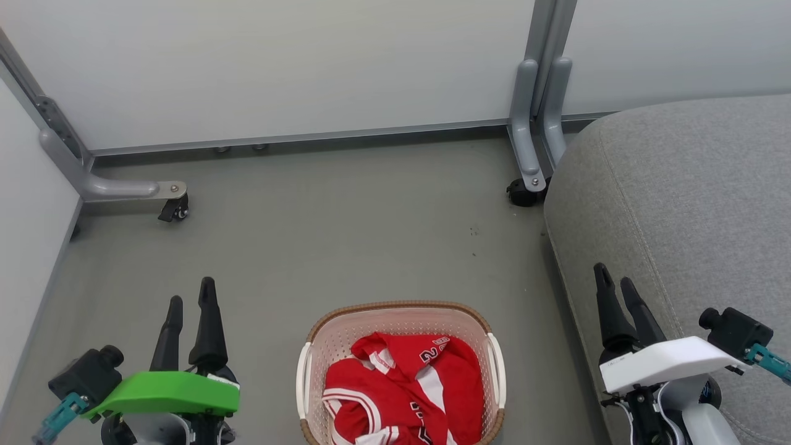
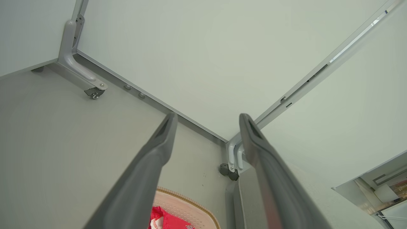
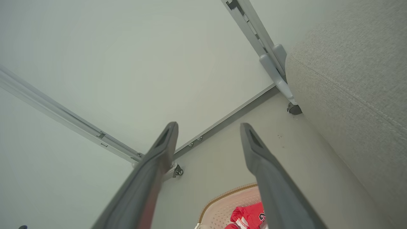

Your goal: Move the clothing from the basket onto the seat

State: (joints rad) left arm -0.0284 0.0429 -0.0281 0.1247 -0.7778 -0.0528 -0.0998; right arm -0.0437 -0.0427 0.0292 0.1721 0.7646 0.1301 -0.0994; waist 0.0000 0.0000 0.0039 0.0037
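clothing (image 1: 405, 383) in basket (image 1: 401, 305), right of left gripper (image 1: 191, 292)

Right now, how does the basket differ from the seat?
The basket is cream perforated plastic with a brown rim; the seat is grey fabric. The basket is far smaller than the seat. The basket holds a red jersey; the seat's visible part carries no clothing. Both have rounded corners.
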